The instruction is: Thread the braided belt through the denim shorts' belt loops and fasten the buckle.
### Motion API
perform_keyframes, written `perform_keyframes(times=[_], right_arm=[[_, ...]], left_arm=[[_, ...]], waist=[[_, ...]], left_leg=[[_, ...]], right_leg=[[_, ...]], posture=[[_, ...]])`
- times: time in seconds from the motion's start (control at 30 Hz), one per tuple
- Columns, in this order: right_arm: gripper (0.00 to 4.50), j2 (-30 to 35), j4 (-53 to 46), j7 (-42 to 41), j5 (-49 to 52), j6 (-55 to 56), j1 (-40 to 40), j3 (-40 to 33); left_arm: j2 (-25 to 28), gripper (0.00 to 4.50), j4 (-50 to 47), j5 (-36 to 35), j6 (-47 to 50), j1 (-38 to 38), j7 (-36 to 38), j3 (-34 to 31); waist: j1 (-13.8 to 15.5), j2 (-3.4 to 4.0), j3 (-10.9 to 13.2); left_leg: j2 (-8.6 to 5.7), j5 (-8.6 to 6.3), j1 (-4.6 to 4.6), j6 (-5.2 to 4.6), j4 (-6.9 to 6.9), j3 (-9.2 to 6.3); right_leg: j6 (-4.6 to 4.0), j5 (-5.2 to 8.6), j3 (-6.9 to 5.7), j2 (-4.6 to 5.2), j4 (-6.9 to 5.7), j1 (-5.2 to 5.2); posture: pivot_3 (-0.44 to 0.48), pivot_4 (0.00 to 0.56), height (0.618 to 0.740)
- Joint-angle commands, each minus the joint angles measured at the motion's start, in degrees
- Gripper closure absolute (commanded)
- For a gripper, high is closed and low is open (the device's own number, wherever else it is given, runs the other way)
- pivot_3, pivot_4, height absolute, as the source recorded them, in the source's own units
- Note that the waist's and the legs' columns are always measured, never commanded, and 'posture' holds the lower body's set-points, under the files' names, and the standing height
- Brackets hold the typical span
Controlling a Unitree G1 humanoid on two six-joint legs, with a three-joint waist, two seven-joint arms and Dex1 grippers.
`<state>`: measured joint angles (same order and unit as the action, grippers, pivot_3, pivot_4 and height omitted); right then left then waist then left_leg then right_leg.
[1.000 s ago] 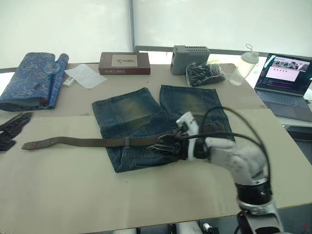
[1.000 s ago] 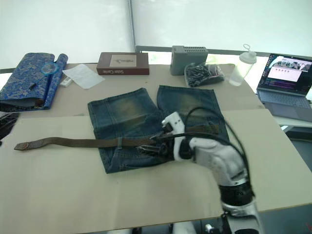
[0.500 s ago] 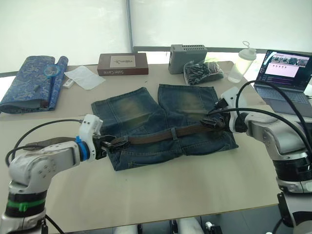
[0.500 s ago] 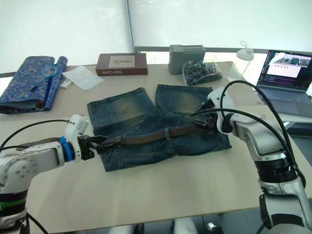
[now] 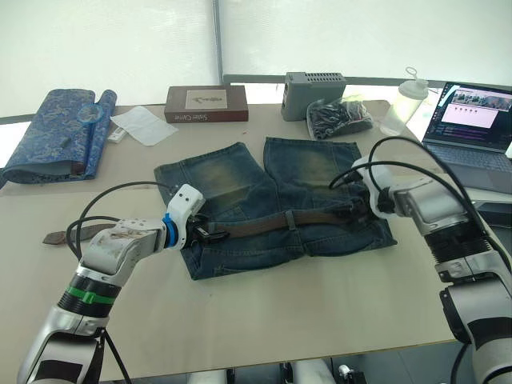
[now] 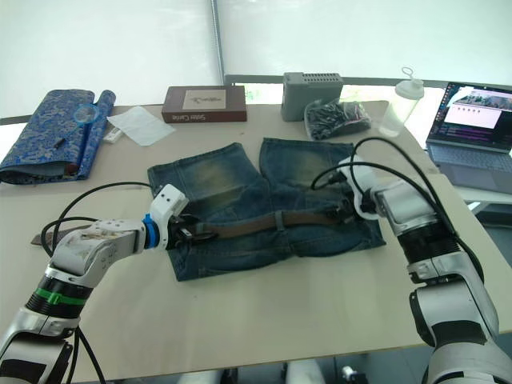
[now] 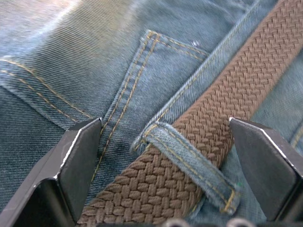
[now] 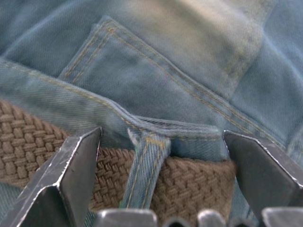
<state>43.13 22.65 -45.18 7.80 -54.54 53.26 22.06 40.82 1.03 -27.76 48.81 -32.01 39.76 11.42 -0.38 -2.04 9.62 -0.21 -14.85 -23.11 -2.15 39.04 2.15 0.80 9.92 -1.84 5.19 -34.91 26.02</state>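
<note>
Belt [image 5: 264, 222]: threaded under several loops [image 7: 189, 163] of the shorts [image 5: 240, 188]. Buckle: unfastened, not discernible. Left end effector [image 7: 165, 179] and right end effector [image 8: 161, 184]: both wide, straddling belt.

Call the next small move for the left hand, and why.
Probably close the left hand on the braided belt beside the belt loop and draw it further along the waistband. Its fingers stand open on either side of the strap, which already passes under that loop on the denim shorts, and a tail end lies on the table off to the left.
</note>
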Motion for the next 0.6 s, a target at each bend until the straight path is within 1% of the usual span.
perform_keyframes(times=[0.03,0.13,0.17,0.3,0.33,0.37,0.4,0.43,0.53,0.6], right_arm=[[0.52,1.98,-1.43,-6.33,-2.23,0.45,-0.65,3.3],[1.42,1.72,-2.53,-7.9,-2.64,0.15,-0.91,3.05],[1.87,1.65,-3.06,-8.3,-2.72,-0.06,-1.13,2.78],[3.25,1.41,-6.16,-7.69,-2.89,-0.95,-2.81,0.87],[3.59,1.21,-7.22,-6.97,-2.84,-1.02,-3.29,0.06],[3.95,0.94,-8.44,-6.32,-2.62,-1.49,-3.62,-0.86],[4.32,0.59,-9.57,-5.52,-2.43,-1.71,-3.85,-1.91],[4.5,0.0,-10.61,-4.38,-2.22,-1.86,-3.95,-3.26],[4.5,-3.11,-12.3,-0.89,-0.97,-3.28,-2.73,-8.09],[4.5,-4.65,-12.73,0.73,-0.89,-2.95,-1.95,-9.92]], left_arm=[[0.5,0.52,4.68,1.97,1.89,1.2,7.24,4.53],[-0.28,1.56,6.44,2.22,2.69,0.5,10.25,4.7],[-0.48,2.14,6.87,2.48,2.75,0.24,10.75,4.57],[-0.8,3.93,8.62,2.89,2.15,0.22,12.13,2.66],[-0.69,4.3,8.95,3.14,1.14,0.39,12.49,2.0],[-0.66,4.42,9.28,3.42,-0.2,0.49,12.54,1.08],[-0.66,4.42,9.71,3.63,-1.28,0.37,12.46,0.08],[-0.62,4.42,10.14,3.91,-2.59,0.18,12.29,-0.98],[-0.4,4.42,13.74,5.55,-8.98,-1.92,10.6,-4.65],[1.17,4.42,15.68,7.82,-14.59,-3.01,10.97,-5.51]], waist=[[0.0,0.01,-0.01],[0.02,0.16,-0.1],[0.06,0.16,-0.1],[0.05,0.17,-0.1],[0.04,0.17,-0.1],[0.02,0.17,-0.1],[-0.01,0.17,-0.1],[-0.03,0.17,-0.1],[-0.32,0.17,-0.1],[-0.44,0.17,-0.09]], left_leg=[[0.0,0.0,0.02,0.0,0.0,0.0],[0.0,0.0,0.14,-0.01,0.01,0.0],[0.0,0.0,0.19,-0.01,0.01,0.0],[0.01,0.0,0.29,-0.01,0.04,-0.02],[0.01,0.0,0.31,-0.01,0.06,-0.02],[0.02,0.0,0.35,-0.01,0.06,-0.03],[0.02,0.0,0.37,-0.01,0.07,-0.03],[0.03,0.0,0.37,-0.01,0.07,-0.03],[0.05,0.0,0.39,0.01,0.09,-0.03],[0.08,0.03,0.39,0.05,0.09,-0.02]], right_leg=[[0.01,0.01,-0.01,0.0,0.0,-0.02],[0.04,0.03,0.0,0.0,-0.03,-0.12],[0.06,0.04,0.01,0.01,-0.04,-0.18],[0.07,0.05,0.0,0.0,-0.06,-0.33],[0.07,0.05,0.0,0.01,-0.07,-0.35],[0.07,0.05,0.0,0.0,-0.08,-0.39],[0.07,0.05,0.0,0.0,-0.08,-0.41],[0.07,0.04,0.0,0.0,-0.1,-0.41],[0.05,0.03,0.02,-0.02,-0.11,-0.41],[0.0,0.0,0.03,-0.06,-0.13,-0.37]], posture=[[0.0,0.15,0.74],[0.0,0.15,0.74],[0.0,0.15,0.74],[0.0,0.15,0.74],[0.0,0.15,0.74],[0.0,0.15,0.74],[0.0,0.15,0.74],[0.0,0.15,0.74],[0.0,0.15,0.74],[0.0,0.15,0.74]])
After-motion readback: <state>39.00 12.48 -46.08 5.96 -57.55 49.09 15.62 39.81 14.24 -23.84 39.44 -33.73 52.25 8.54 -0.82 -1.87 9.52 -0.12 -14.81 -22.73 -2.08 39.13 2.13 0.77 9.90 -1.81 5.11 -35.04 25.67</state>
